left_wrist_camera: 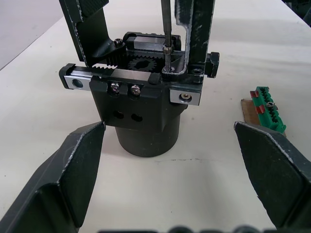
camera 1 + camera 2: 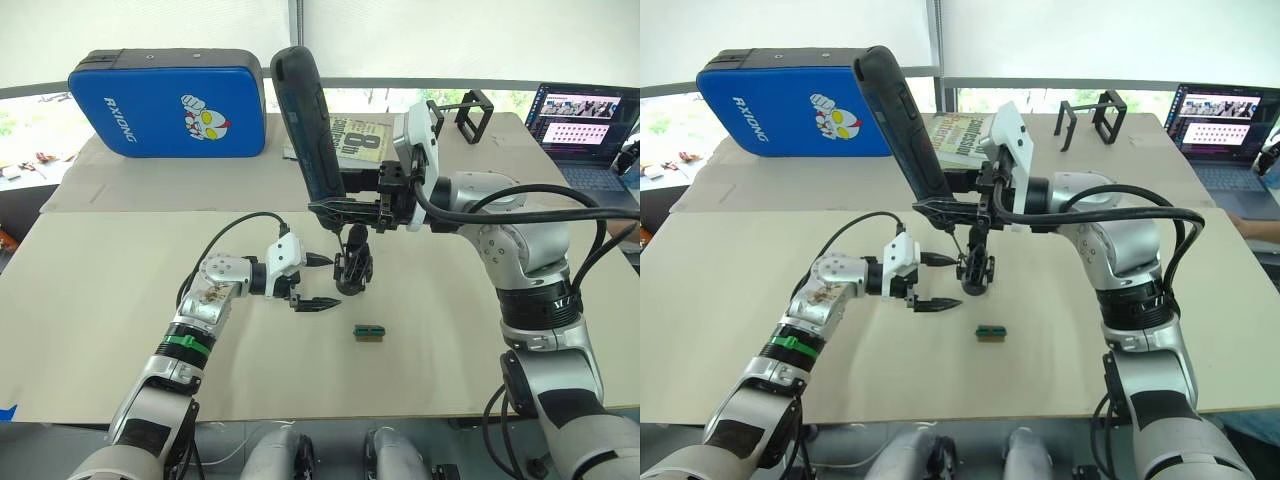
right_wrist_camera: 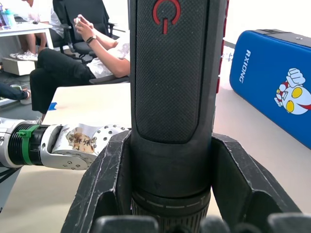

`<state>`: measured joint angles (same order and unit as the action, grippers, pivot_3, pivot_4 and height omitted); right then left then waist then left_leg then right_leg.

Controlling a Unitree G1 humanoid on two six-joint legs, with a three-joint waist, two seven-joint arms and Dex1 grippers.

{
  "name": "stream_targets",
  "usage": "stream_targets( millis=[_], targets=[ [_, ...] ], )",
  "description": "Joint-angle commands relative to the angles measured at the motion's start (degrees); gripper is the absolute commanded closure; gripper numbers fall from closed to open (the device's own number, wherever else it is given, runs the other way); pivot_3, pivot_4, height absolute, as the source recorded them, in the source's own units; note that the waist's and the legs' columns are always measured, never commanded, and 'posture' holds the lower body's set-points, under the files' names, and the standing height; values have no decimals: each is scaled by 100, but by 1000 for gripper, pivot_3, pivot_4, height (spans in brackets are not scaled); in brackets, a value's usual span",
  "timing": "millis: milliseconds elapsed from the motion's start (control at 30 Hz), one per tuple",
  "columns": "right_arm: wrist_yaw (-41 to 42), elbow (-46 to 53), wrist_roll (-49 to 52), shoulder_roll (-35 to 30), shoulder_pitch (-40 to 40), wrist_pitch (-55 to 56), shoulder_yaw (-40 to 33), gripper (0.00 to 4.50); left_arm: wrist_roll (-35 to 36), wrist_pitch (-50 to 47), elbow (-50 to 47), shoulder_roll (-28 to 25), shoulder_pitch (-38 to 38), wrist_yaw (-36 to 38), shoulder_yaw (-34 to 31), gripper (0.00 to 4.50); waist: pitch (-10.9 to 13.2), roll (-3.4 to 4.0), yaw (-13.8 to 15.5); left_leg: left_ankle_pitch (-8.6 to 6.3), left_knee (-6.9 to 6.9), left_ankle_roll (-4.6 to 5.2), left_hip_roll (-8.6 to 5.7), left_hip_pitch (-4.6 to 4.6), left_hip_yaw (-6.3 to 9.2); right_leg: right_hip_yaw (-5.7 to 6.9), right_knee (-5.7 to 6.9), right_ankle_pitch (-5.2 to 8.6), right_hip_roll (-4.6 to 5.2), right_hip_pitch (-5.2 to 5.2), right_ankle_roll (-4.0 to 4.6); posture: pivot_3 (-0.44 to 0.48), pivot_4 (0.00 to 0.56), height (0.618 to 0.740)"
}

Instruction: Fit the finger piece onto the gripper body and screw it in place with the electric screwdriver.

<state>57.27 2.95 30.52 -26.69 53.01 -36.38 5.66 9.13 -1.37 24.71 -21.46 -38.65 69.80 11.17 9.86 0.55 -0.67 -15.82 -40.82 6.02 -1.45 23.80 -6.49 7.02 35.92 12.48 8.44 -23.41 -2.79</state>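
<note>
The gripper body (image 2: 355, 266) stands upright mid-table on its round base. In the left wrist view two black fingers rise from its toothed rail. One of them is the finger piece (image 1: 195, 34). My right gripper (image 2: 335, 206) is shut on the electric screwdriver (image 2: 308, 120), which it holds upright and tilted above the body. The thin bit (image 1: 165, 34) comes down with its tip at the foot of the finger piece. My left gripper (image 2: 322, 282) is open just left of the body. Its fingers (image 1: 80, 162) flank the base without touching it.
A small green-and-dark block (image 2: 368, 332) lies on the table near the body. At the back are a blue padded case (image 2: 165, 100), a printed box (image 2: 360, 138), a black wire-frame stand (image 2: 470, 115) and a laptop (image 2: 585, 120). People sit beyond the table (image 3: 73, 58).
</note>
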Motion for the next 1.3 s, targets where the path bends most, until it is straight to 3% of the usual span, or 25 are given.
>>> stream_targets(
  millis=[33,867,1300],
  targets=[
    [11,251,66,-30,57,231,-236,2636,36,131,-71,24,-149,-3,-36,0,0,0,0,0,0,0,0,0,0,0,0,0,0,0,0,0,150,740],
    [-37,249,121,-74,415,-55,-201,2636,38,157,-10,35,-175,-39,-50,0,0,0,-2,0,0,0,0,0,0,0,0,0,0,0,0,0,150,740],
    [0,357,101,-79,122,20,-169,2636,34,208,13,45,-177,-36,-40,0,0,0,-1,0,0,0,0,0,0,0,0,0,0,0,0,0,150,740]
  ],
)
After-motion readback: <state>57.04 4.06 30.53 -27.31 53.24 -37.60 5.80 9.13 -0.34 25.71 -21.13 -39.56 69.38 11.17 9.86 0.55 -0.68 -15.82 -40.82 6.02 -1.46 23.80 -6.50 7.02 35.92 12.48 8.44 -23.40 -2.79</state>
